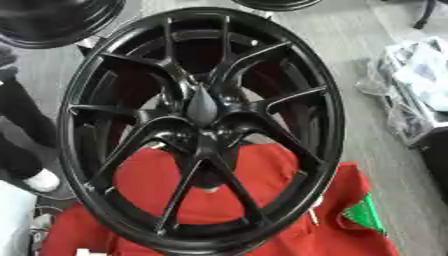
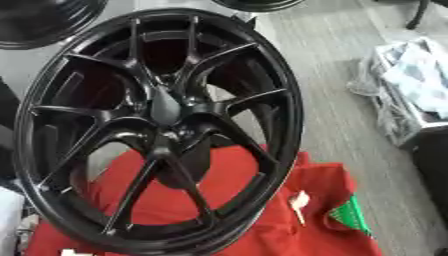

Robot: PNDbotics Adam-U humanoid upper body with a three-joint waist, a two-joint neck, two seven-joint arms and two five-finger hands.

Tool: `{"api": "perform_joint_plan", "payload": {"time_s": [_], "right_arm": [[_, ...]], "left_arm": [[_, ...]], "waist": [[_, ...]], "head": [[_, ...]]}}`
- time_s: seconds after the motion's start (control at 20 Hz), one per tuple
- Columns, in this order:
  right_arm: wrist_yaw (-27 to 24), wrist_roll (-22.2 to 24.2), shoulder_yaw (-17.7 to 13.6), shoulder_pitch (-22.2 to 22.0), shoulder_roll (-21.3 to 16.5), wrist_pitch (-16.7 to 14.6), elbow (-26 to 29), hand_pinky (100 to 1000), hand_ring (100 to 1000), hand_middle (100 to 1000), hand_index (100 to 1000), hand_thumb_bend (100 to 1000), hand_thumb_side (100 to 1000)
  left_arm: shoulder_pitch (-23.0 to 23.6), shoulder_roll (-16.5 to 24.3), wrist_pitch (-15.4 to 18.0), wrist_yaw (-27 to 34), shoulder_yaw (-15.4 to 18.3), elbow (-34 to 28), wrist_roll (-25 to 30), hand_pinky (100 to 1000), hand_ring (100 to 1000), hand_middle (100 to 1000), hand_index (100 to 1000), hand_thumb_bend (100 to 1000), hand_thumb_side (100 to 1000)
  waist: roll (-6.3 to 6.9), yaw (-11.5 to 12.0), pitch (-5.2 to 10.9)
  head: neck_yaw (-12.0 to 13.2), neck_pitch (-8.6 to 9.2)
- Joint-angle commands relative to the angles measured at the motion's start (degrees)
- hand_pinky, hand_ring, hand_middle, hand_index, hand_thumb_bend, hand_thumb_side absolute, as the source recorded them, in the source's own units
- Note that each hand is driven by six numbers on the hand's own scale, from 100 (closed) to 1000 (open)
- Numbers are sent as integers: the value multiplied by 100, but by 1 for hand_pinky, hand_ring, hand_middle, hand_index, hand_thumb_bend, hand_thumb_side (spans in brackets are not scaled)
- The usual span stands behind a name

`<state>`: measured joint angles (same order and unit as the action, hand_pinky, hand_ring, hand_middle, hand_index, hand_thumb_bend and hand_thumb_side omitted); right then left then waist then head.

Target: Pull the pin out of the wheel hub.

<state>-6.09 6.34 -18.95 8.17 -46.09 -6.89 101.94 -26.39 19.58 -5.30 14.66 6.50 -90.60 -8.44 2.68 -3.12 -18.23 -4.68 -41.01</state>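
**Black wheel fills your view, pin at the hub centre, neither hand showing**

Look at the middle of the wheel (image 1: 199, 130): a dark, pointed pin (image 1: 202, 106) stands at the hub, where the paired spokes meet, its tip aimed up the picture. It sits in the hub, and you cannot tell how deep it goes; the pin is matt grey, the hub glossy black. In the right eye view the same pin shows left of centre.

The wheel itself is a black alloy rim with split spokes running out to a deep barrel. It is tilted, its face turned toward you, and its lower edge rests on a red cloth (image 1: 289, 220) that covers the surface under it. Red shows through the lower spoke gaps; the dark inside of the barrel shows through the upper ones.

You have no hand in either view, so you cannot tell whether the fingers are spread, pressed together or pinching anything.

On the cloth, just right of the rim's lower edge, lies a small pale object (image 2: 298, 201), and beside it a green patch (image 2: 350, 216) at the cloth's right edge. Beyond that, grey floor (image 1: 350, 45) runs up the right side to a heap of clear plastic wrapping (image 1: 411, 85). Parts of two more black rims show at the top: one at the upper left corner (image 1: 52, 22), one at the top edge (image 1: 276, 4).
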Motion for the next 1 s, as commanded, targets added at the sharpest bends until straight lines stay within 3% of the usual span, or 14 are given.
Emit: {"api": "perform_joint_plan", "payload": {"time_s": [0.05,0.45,1.0], "right_arm": [[-270,-70,14,127,-106,113,79,861,810,771,877,100,577],[-1625,-379,318,688,83,396,1,850,771,691,801,100,674],[-2287,326,688,1511,666,799,-559,844,750,664,783,100,697]], "left_arm": [[-96,93,0,9,20,-107,2,837,766,642,762,102,803],[-110,53,7,17,-17,-123,32,837,766,642,762,100,799],[-149,-36,85,63,-95,-155,129,836,764,643,763,102,793]], "waist": [[-22,6,103],[-10,58,124],[56,155,109]], "head": [[4,28],[-44,66],[-119,81]]}}
